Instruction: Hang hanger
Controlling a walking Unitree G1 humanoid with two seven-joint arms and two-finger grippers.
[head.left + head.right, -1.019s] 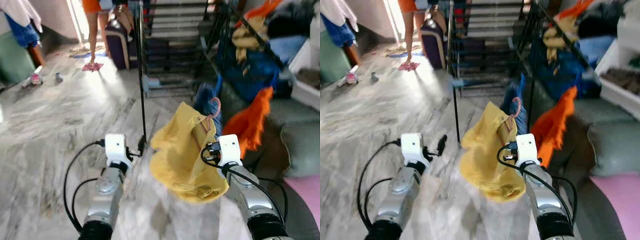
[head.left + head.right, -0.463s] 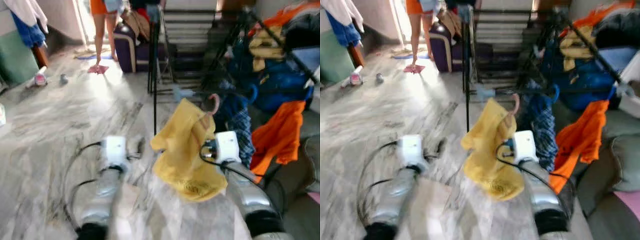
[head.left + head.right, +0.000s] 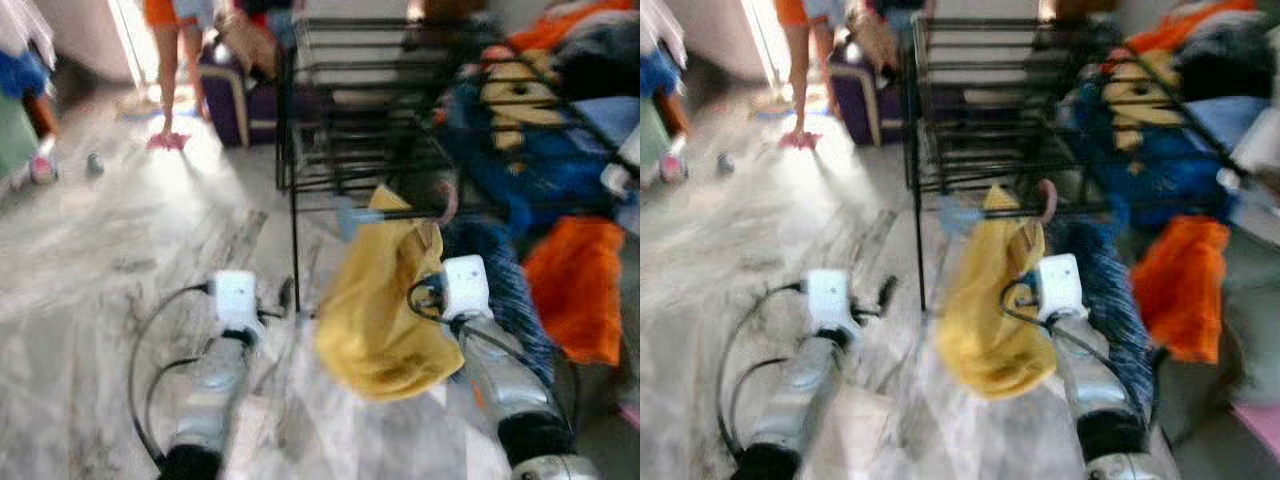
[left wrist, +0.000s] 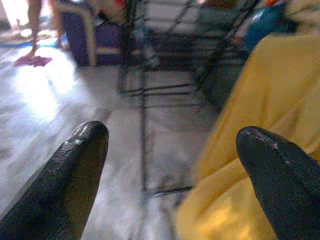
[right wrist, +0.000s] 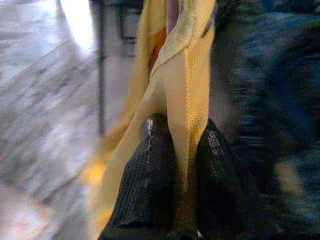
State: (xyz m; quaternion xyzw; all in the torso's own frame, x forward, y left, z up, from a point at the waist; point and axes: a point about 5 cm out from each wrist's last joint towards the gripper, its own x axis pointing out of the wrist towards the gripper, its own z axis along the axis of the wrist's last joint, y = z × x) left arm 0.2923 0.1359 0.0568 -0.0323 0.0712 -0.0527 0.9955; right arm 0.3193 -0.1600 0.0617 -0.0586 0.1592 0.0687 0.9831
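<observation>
Hanger with a yellow shirt draped on it hangs from the right gripper, its pink hook poking up just in front of the black rack. In the right wrist view both fingers are clenched on a fold of the yellow cloth, just below the hanger's neck. The left gripper is released, fingers spread wide, low beside the rack's near leg with the shirt just beside it. The load looks light; the cloth is soft and will sway and slide over whatever it covers, while the hook is the one stiff part. A hold at the neck, as now, seems best for steering the hook onto a rack bar. A person's legs stand well beyond the rack
</observation>
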